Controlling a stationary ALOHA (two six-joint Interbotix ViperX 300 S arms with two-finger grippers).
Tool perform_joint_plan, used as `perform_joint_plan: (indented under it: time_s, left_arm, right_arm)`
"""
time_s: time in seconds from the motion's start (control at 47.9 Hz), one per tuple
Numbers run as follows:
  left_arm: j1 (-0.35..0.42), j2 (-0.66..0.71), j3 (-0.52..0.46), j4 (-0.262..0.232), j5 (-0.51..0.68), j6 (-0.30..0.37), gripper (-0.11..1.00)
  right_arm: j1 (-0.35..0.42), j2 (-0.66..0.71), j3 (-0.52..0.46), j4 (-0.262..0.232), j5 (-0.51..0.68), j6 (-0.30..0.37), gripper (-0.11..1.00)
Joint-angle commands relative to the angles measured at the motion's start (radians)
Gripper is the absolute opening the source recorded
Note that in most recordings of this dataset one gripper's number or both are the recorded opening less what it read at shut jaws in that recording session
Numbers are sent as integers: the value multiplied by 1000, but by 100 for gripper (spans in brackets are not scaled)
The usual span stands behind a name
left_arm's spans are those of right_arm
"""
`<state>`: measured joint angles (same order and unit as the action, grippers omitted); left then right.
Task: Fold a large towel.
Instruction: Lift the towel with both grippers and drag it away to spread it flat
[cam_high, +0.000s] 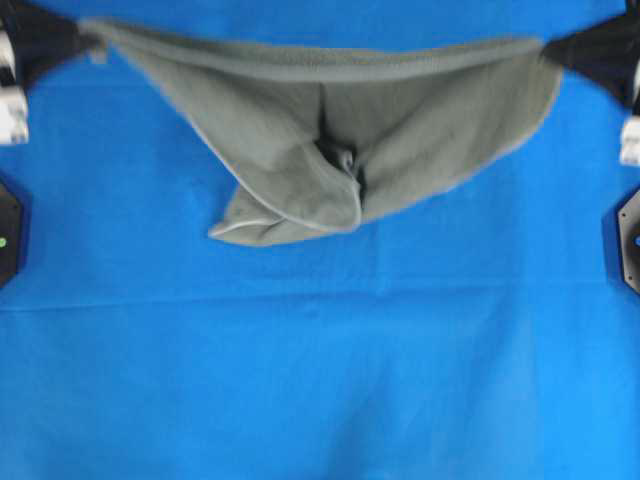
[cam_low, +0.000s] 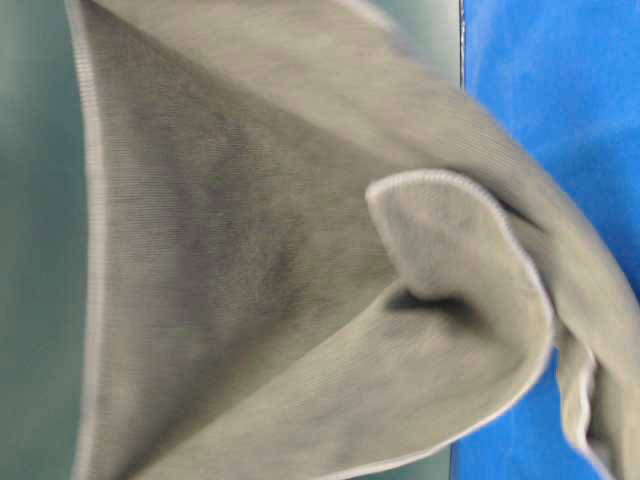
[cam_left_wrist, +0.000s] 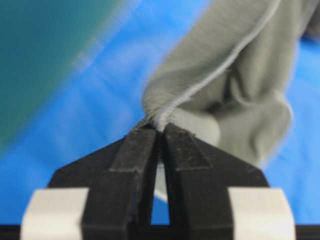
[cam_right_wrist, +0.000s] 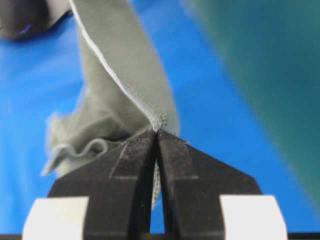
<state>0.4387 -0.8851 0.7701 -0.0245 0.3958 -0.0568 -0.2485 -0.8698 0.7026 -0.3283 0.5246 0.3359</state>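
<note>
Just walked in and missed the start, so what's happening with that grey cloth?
Two robot arms hold the towel up over the blue sheet. The left tool is shut on one corner, the right tool on the other, so the top edge runs stretched between them. The rest hangs down in a loose, twisted drape with its lower corner curled over. No neat fold shows yet.

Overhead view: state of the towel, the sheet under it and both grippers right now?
Large grey-green terry towel: lifted by two corners, top edge stretched, middle sagging in folds.
Bright blue sheet: spread flat, faint creases.
Left gripper: shut on the towel's stitched edge.
Right gripper: shut on the towel's edge.
</note>
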Motion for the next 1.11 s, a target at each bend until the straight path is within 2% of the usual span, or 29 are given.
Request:
perform_joint_plan:
  time_s: [0.0, 0.042, 0.146, 0.271, 0.334, 0.439, 0.564, 0.71, 0.835, 0.898, 1.002, 1.086]
  left_arm:
    - [48, 46, -86, 6, 2, 49, 1]
    - [63, 74, -115, 6, 14, 86, 1]
    - [67, 129, -192, 2, 89, 153, 1]
    - [44, 152, -301, -8, 272, 137, 1]
    - [25, 152, -356, -9, 367, 104, 1]
    - [-41, 150, -439, -9, 495, 12, 1]
    - [-170, 153, -514, -9, 623, -118, 1]
    - [-328, 152, -611, -9, 676, -239, 1]
    - [-453, 155, -727, -8, 686, -301, 1]
    - [-491, 163, -778, -8, 699, -319, 1]
    - [-526, 183, -850, -9, 738, -344, 1]
    - [-529, 190, -870, -6, 752, -348, 1]
  right_arm:
    - [-58, 25, -89, -74, 14, 8, 2]
    - [-86, 41, -115, -91, 29, 12, 2]
    - [-118, 87, -186, -91, 94, 14, 2]
    - [-72, 130, -278, -55, 202, 12, 2]
    - [-25, 141, -321, -37, 261, 8, 2]
    - [78, 147, -390, -17, 359, 9, 2]
    - [227, 152, -469, 26, 446, 15, 2]
    - [400, 164, -552, 71, 446, 18, 2]
    - [515, 190, -637, 81, 440, 18, 2]
    - [561, 201, -683, 81, 449, 18, 2]
    - [604, 209, -727, 81, 445, 21, 2]
    - [612, 207, -733, 78, 426, 35, 2]
